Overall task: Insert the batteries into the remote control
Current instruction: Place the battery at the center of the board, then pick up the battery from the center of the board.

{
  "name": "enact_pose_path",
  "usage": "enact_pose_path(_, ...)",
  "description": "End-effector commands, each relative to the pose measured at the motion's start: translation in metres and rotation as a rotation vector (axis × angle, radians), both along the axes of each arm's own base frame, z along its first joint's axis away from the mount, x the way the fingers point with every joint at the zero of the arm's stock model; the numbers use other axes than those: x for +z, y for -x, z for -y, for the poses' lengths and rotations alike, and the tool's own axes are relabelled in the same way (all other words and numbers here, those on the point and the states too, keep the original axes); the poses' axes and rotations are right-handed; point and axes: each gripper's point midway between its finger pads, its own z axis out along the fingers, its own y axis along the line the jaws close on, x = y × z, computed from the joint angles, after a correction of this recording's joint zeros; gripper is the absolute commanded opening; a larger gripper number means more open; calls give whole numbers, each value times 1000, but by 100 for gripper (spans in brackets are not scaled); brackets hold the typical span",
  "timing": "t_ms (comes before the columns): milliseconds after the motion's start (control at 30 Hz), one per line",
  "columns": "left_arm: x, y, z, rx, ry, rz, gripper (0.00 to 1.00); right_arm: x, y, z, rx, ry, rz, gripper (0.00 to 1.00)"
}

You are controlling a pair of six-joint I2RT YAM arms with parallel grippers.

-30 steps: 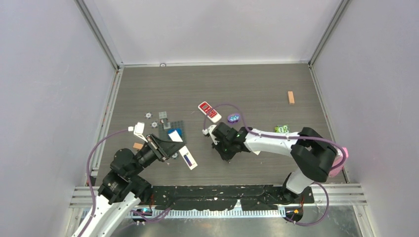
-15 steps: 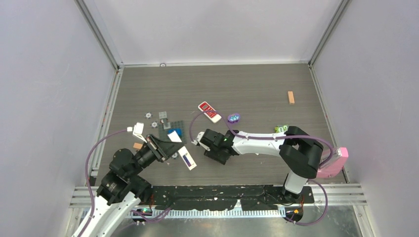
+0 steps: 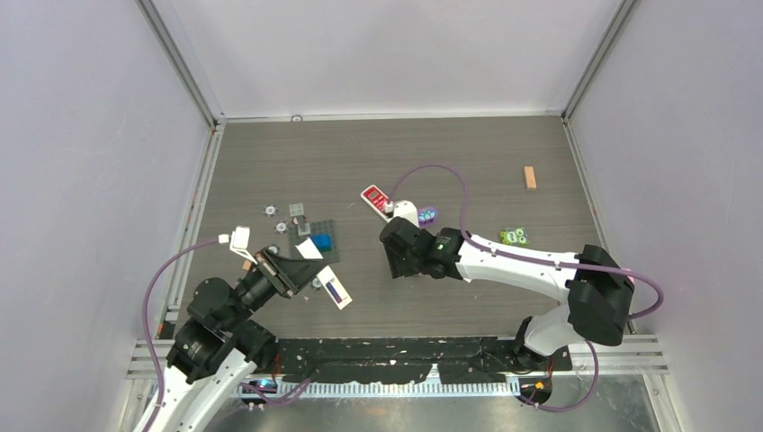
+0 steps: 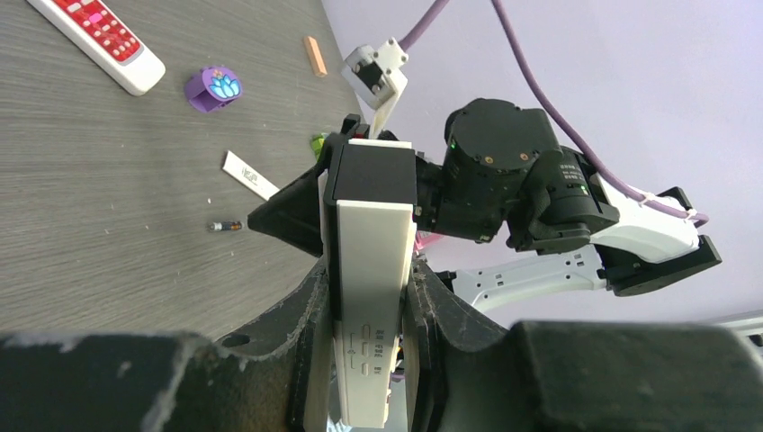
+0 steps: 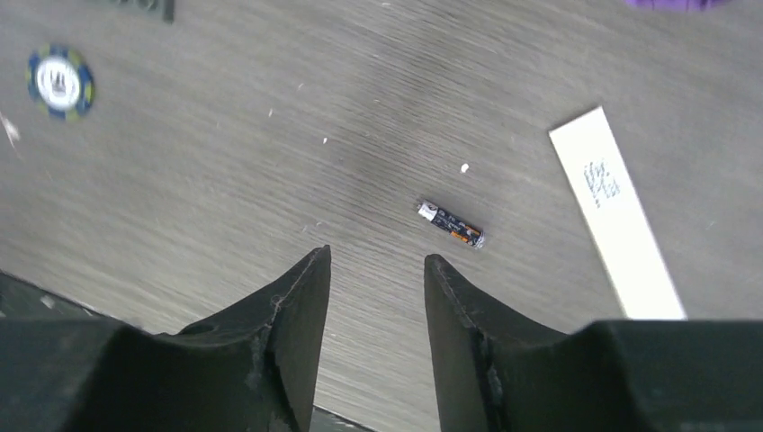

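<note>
Step in hand: fetching battery for loading.
- My left gripper (image 4: 369,310): clamped on remote control (image 4: 369,243), raised at near left.
- My right gripper (image 5: 376,270): jaws apart, empty, over table (image 5: 225,135).
- Battery (image 5: 450,225): loose on table, just right of fingertips.
- Next, I judge: centre over it, lower, pinch; may roll.

The left tool (image 4: 367,306) clamps the remote control (image 4: 369,234), aimed toward two o'clock; the right tool (image 5: 376,288) reaches toward ten o'clock, jaws parted, seemingly empty.
</note>
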Motion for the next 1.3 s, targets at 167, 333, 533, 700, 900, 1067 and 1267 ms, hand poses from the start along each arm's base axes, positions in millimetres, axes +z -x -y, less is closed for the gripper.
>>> enact_pose_path(167,18,6,-8,20,32,57,1,-30,-9,1,-750,-212,-199,45)
enact_pose_path(333,19,9,-10,23,36,60,1,-41,-12,7,-976,-258,-249,46)
enact_pose_path(533,18,8,-8,11,32,58,1,-64,-10,24,-1147,-250,-299,46)
enact_pose_path(700,18,7,-6,9,28,53,1,-81,-15,26,-1185,-233,-345,45)
enact_pose_path(900,16,4,-4,4,18,47,1,-91,-24,35,-1255,-238,-362,45)
enact_pose_path(1067,15,2,-3,6,10,44,2,-96,-24,38,-1269,-233,-374,40)
enact_pose_path(1267,13,0,-1,5,3,42,2,-100,-19,42,-1223,-163,-380,14)
